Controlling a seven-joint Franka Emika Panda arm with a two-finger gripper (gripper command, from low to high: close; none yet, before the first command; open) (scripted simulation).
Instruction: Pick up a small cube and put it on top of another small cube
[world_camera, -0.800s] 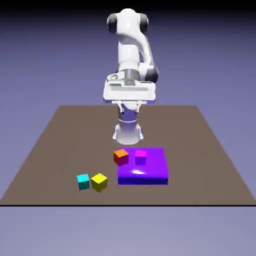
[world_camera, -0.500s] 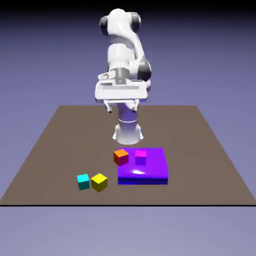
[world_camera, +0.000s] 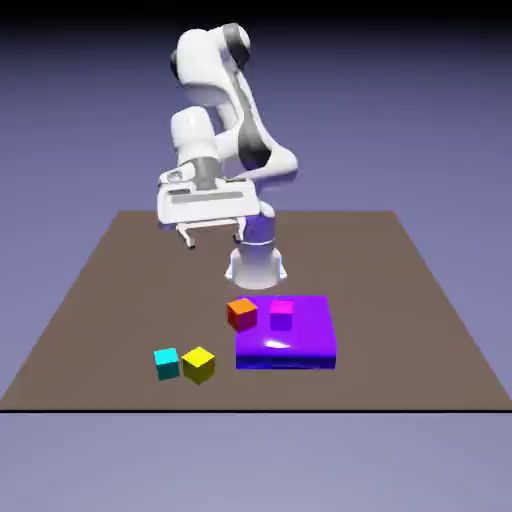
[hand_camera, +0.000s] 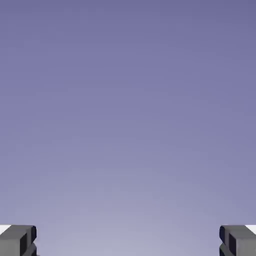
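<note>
Lining up for the yellow grab
My gripper (world_camera: 214, 240) is wide open, nothing in it, up high. Big purple block (world_camera: 286, 345) sits right of the yellow cube (world_camera: 199, 365), which is near the front, left of centre. I'd drop straight down, fingers square to its faces; the cyan cube (world_camera: 167, 364) just left could get clipped. Orange cube (world_camera: 242, 314) is farther back, by the block.

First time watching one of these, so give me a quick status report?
Tool open, empty, above the table. Yellow cube not yet picked up. Cyan cube close beside it, might crowd the grab.
</note>
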